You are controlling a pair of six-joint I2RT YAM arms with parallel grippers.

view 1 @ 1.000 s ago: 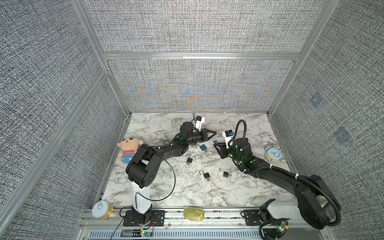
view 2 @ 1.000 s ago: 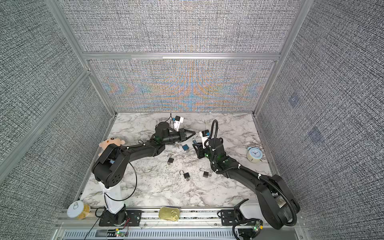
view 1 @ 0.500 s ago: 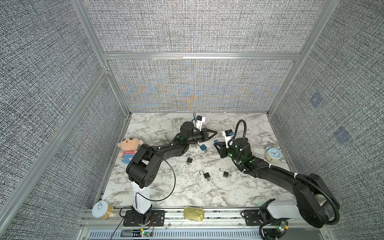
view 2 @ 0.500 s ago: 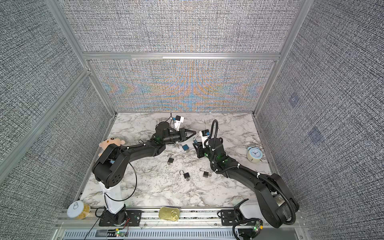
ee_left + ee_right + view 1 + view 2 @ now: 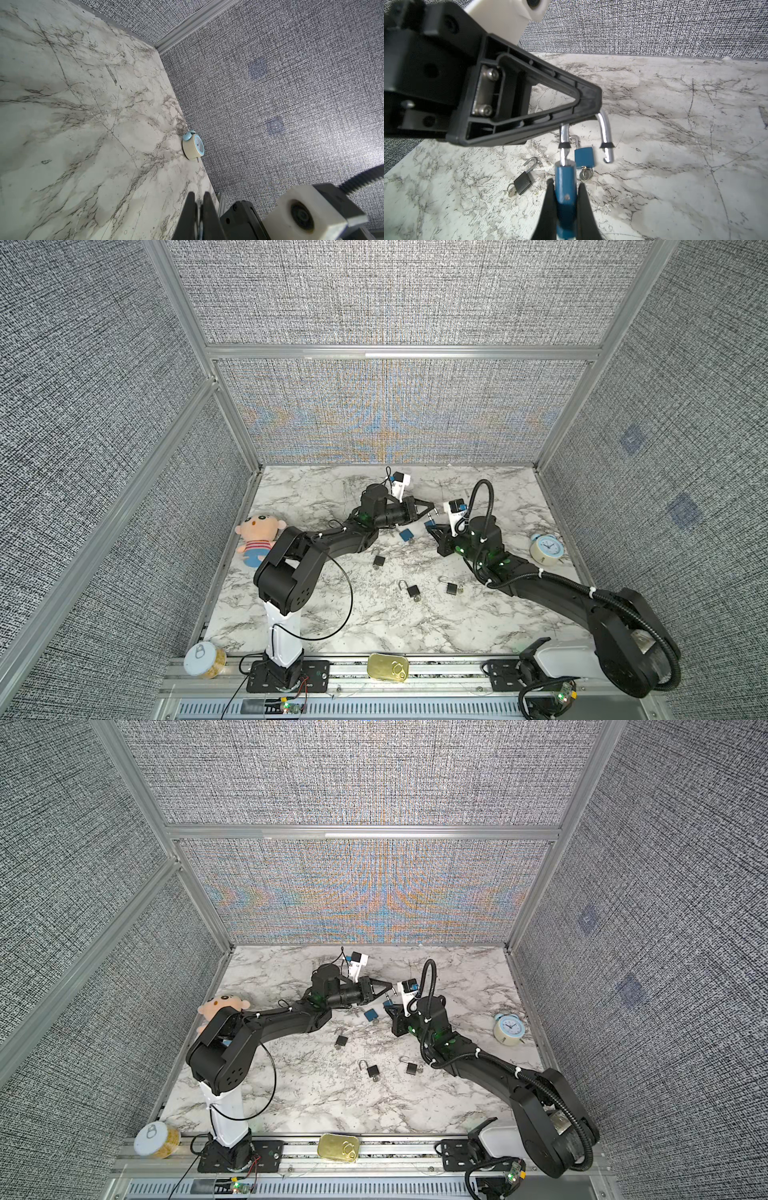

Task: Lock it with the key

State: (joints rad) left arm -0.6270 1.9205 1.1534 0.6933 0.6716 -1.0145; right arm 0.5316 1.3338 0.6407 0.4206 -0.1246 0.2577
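A: What changed versus a second ago?
B: The right pincer has closed. It was apart then, now it's clamped on the body of the blue padlock. Both arms have barely shifted in both top views.
A: Left pincer?
B: Fingers together, with a sliver of metal between them. The bend of the open shackle is hidden behind its finger, so it looks clamped on that.
A: Where's the lock?
B: Held off the tabletop, back middle, between the two pincers. The shackle's free leg is out of the body.
A: Key?
B: Can't see one in the held lock; its lower end is buried in the right pincer. A second blue lock lies on the tabletop just beyond it, with a key in it. A black padlock lies near that one.
A: The rest?
B: Clock at the right edge, doll at the left, same spots.
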